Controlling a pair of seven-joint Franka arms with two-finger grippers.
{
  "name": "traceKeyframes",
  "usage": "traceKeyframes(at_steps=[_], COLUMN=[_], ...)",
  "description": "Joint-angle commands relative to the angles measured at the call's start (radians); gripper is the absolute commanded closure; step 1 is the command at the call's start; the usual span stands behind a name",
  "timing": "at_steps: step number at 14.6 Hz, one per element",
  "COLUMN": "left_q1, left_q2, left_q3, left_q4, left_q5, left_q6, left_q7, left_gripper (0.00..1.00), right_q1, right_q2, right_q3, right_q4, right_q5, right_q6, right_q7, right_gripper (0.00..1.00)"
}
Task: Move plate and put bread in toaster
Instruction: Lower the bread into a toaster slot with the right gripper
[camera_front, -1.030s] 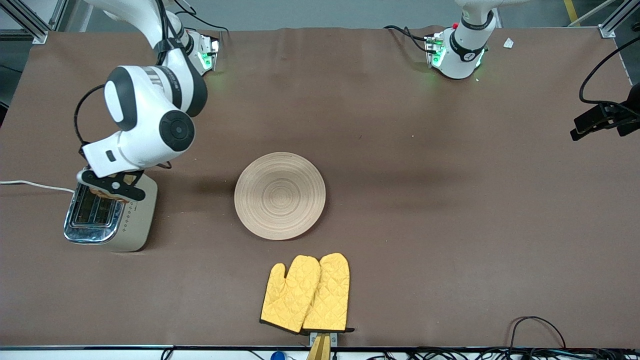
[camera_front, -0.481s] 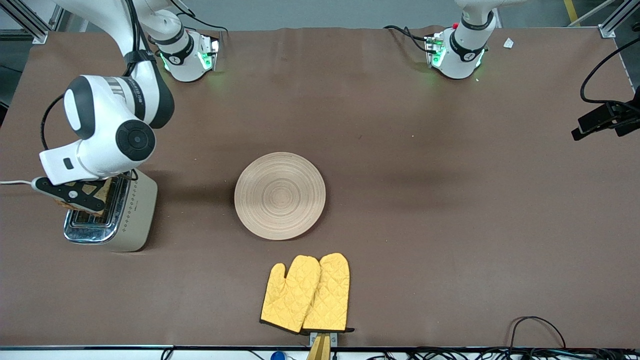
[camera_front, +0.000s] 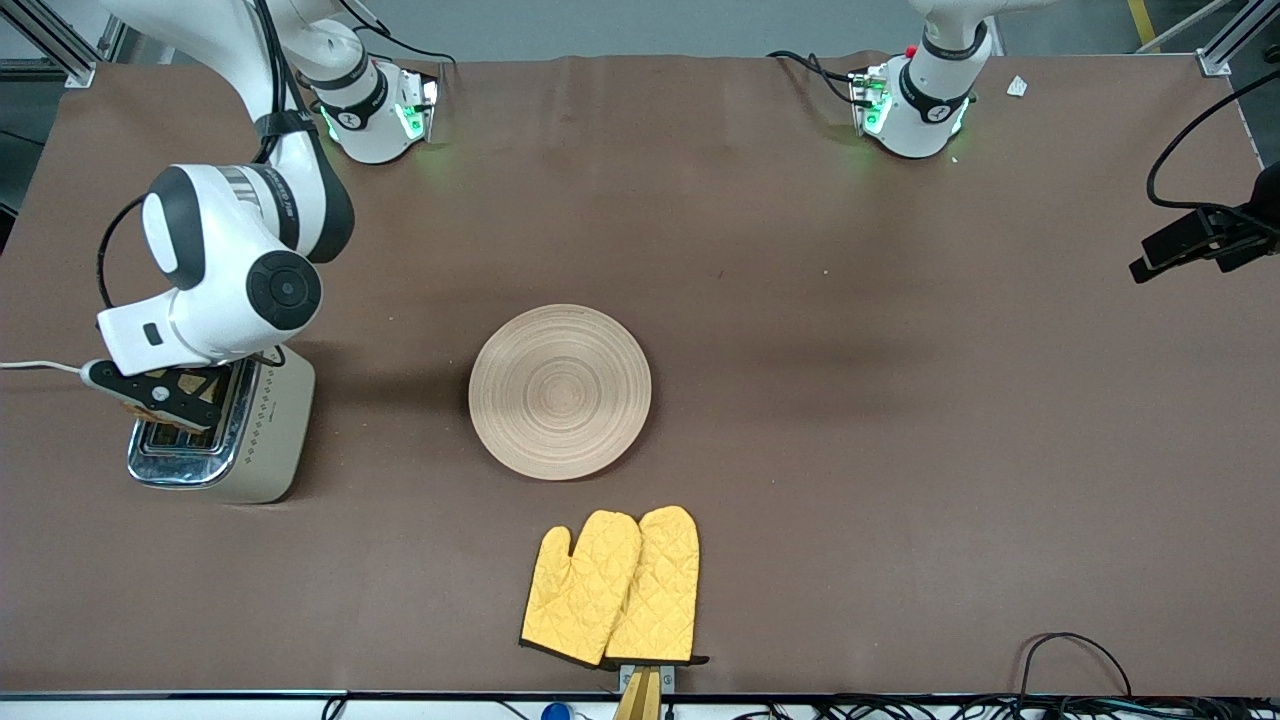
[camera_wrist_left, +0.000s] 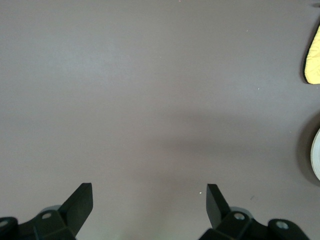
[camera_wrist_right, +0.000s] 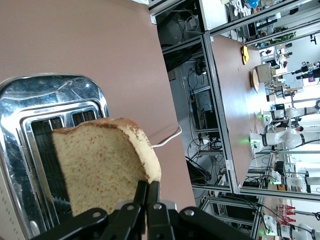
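Observation:
My right gripper (camera_front: 150, 392) is shut on the bread (camera_front: 200, 385), a brown speckled slice, and holds it over the toaster (camera_front: 262, 440) at the right arm's end of the table. In the right wrist view the fingers (camera_wrist_right: 148, 187) pinch the bread (camera_wrist_right: 100, 165) by its crust, upright above the chrome top and the slots of the toaster (camera_wrist_right: 30, 100). The wooden plate (camera_front: 560, 391) lies bare at mid-table. My left gripper (camera_wrist_left: 150, 200) waits open high over bare brown table, with the edge of the plate (camera_wrist_left: 317, 160) in its view.
A pair of yellow oven mitts (camera_front: 612, 587) lies nearer the front camera than the plate; the left wrist view catches an edge of the mitts (camera_wrist_left: 314, 60). The toaster's white cord (camera_front: 40, 368) trails off the table's end. A black part with a cable (camera_front: 1200, 240) juts in at the left arm's end.
My right arm carried the bread across the toaster's top toward the table's end, then came back a little. The plate and the mitts have not moved.

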Motion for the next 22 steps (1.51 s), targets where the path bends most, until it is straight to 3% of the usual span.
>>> traceKeyframes(at_steps=[1, 9, 22], left_q1=[-0.003, -0.002, 0.003], left_q2=[0.009, 0.009, 0.011], left_q3=[-0.005, -0.048, -0.049], left_q4=[0.023, 0.024, 0.024], left_q5=[0.002, 0.088, 0.088], left_q6=[-0.017, -0.017, -0.017], left_q7=[-0.002, 0.002, 0.010], left_gripper=[0.00, 0.00, 0.00], right_q1=[-0.007, -0.020, -0.046], right_q2=[-0.005, 0.009, 0.095], right_q3=[0.011, 0.009, 0.014], right_q4=[-0.016, -0.013, -0.013], right_q5=[-0.030, -0.031, -0.014], right_q6=[0.012, 0.029, 0.118], right_q7=[0.023, 0.022, 0.046], right_gripper=[1.00, 1.00, 1.00])
